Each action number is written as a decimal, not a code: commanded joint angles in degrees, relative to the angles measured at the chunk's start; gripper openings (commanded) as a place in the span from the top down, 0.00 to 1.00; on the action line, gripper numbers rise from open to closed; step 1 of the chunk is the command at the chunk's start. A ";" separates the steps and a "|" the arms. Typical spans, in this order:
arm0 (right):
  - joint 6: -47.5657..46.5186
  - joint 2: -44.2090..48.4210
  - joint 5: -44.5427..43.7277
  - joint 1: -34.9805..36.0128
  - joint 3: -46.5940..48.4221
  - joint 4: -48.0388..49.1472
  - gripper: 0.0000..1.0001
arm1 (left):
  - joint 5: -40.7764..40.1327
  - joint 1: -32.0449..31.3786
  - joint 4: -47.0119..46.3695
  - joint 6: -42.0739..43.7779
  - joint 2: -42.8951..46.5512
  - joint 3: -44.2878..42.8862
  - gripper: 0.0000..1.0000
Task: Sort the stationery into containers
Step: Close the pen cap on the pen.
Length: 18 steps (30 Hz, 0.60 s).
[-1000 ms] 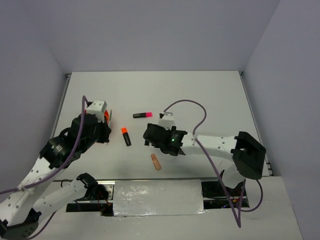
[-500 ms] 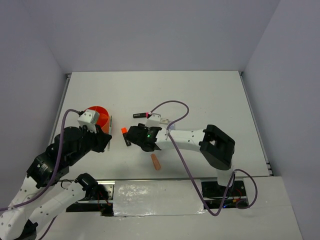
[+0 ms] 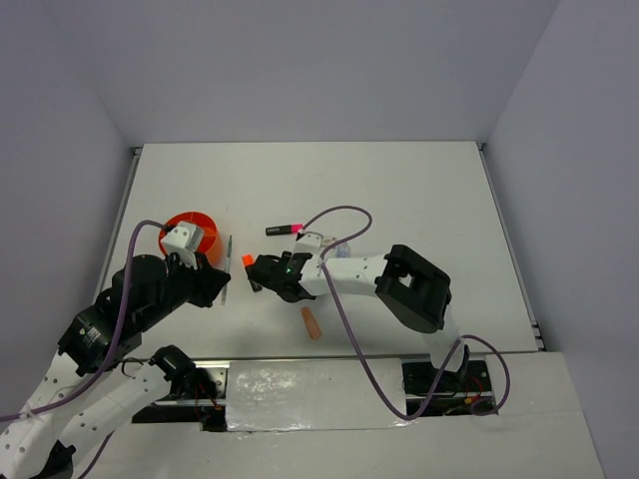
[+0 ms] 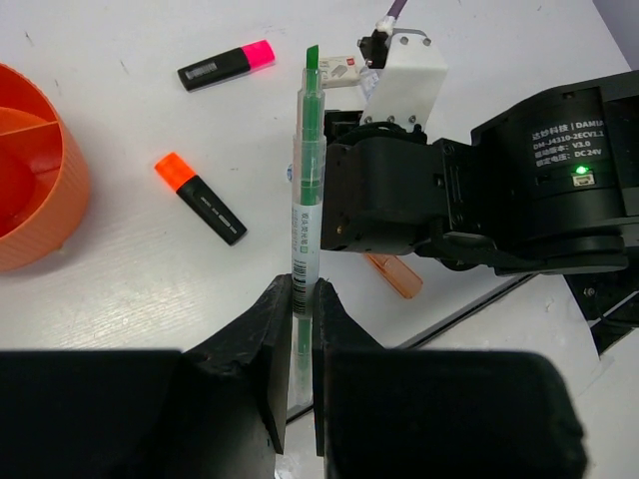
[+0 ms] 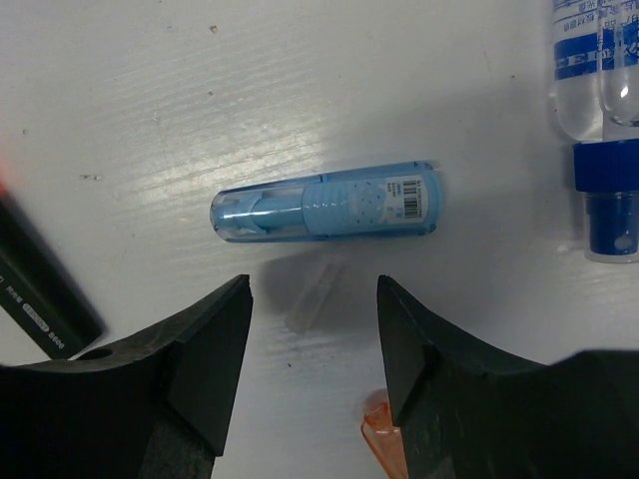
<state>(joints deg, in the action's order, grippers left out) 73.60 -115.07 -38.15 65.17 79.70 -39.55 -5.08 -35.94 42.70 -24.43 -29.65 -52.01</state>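
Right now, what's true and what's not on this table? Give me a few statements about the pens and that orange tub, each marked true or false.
1. The left gripper is shut on a green pen. True.
2. The pink-capped highlighter lies inside the orange tub. False: it lies on the table, outside the tub.
3. The right gripper is open, with a light blue pen just ahead of its fingers. True.
4. The peach eraser is held by the right gripper. False: it lies loose on the table.

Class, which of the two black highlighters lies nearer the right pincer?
The orange-capped black highlighter, beside the right pincer; the pink-capped one lies farther off.
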 commanded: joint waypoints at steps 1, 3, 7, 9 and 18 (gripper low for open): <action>0.58 -1.30 -1.31 -0.39 2.39 -0.79 0.40 | 0.86 -0.27 -2.71 -1.41 0.82 -0.02 1.00; 0.49 -1.56 -0.96 -0.48 2.04 -0.35 0.42 | 0.60 -0.27 -2.71 -1.50 1.26 -0.02 1.00; 1.02 -1.91 -0.35 -0.39 1.42 0.09 0.48 | 0.69 -0.27 -2.62 -1.41 1.17 -0.02 1.00; 1.10 -2.09 0.27 -0.48 1.16 0.35 0.48 | 0.77 -0.27 -2.71 -1.33 0.91 -0.02 1.00; 0.93 -2.44 1.76 -0.04 -0.07 0.53 0.61 | 0.51 -0.27 -2.71 -1.41 1.87 -0.02 1.00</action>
<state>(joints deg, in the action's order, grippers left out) 73.45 -116.42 -36.82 64.84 79.81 -39.55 -5.06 -35.94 42.35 -25.69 -28.86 -52.01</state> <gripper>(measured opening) 0.429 0.212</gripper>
